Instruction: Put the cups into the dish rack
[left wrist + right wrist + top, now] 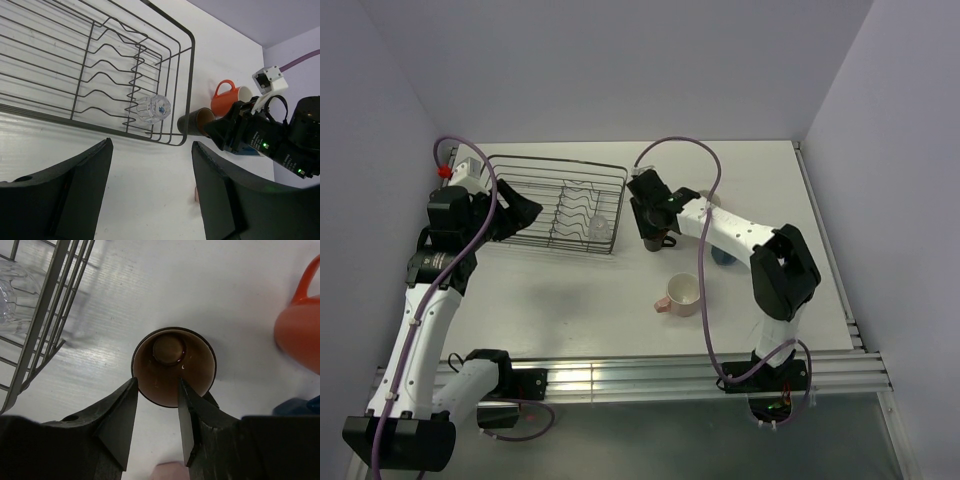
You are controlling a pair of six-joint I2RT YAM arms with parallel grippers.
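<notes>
1. Just right of the dish rack [556, 204], the dark brown cup [172, 352] stands mouth up on the table [570, 300].
2. Right gripper [157, 385] sits over it, jaws partly closed astride its rim; whether they pinch it I cannot tell.
3. Left gripper [151, 165] hovers beside the rack, spread wide, holding nothing.
4. Glass tumbler [152, 109] lies inside the rack.

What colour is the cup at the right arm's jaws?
Dark brown cup; clearest in right wrist view.
</notes>
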